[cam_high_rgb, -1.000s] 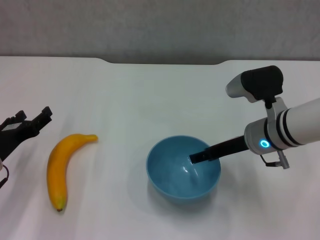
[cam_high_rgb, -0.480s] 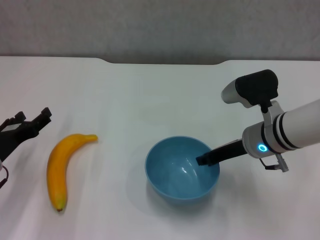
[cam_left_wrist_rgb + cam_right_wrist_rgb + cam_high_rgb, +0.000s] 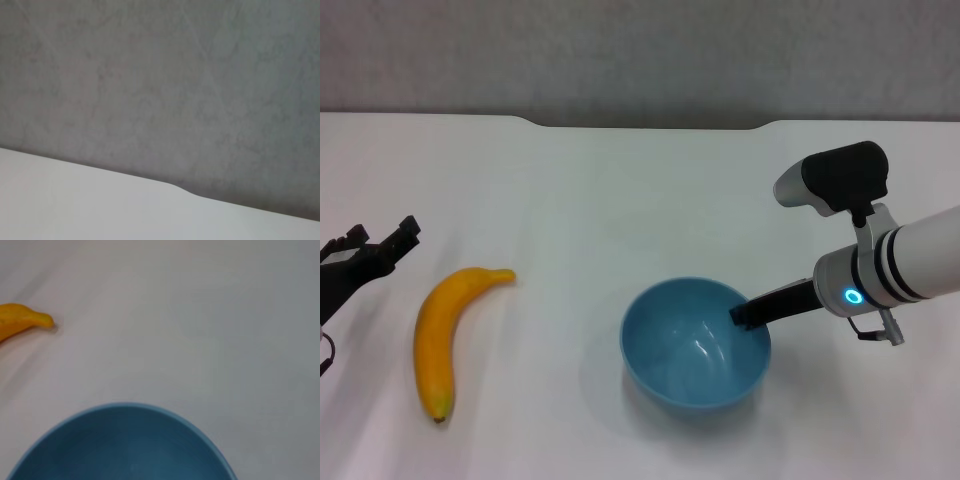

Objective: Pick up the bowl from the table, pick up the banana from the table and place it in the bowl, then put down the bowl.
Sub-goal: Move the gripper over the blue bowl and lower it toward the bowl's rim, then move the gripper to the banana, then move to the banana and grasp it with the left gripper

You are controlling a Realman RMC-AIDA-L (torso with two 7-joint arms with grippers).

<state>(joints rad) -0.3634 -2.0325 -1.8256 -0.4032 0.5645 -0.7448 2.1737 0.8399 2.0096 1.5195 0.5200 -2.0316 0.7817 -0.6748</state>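
The light-blue bowl (image 3: 692,350) sits right of centre on the white table (image 3: 620,190). My right gripper (image 3: 750,312) is at the bowl's right rim, one dark finger reaching inside over the edge, clamped on the rim. The bowl's rim fills the near part of the right wrist view (image 3: 125,445). The yellow-orange banana (image 3: 438,335) lies on the table to the left, stem tip toward the bowl; the tip also shows in the right wrist view (image 3: 22,321). My left gripper (image 3: 382,238) is open and empty, just left of the banana's far end.
The table's notched far edge (image 3: 650,125) meets a grey wall. The left wrist view shows only that wall and the table's edge (image 3: 180,187). Bare tabletop lies between the banana and the bowl.
My right gripper's finger drew back from inside the bowl to its right rim. The bowl has then shifted slightly right and nearer with it. The left gripper and the banana stayed put.
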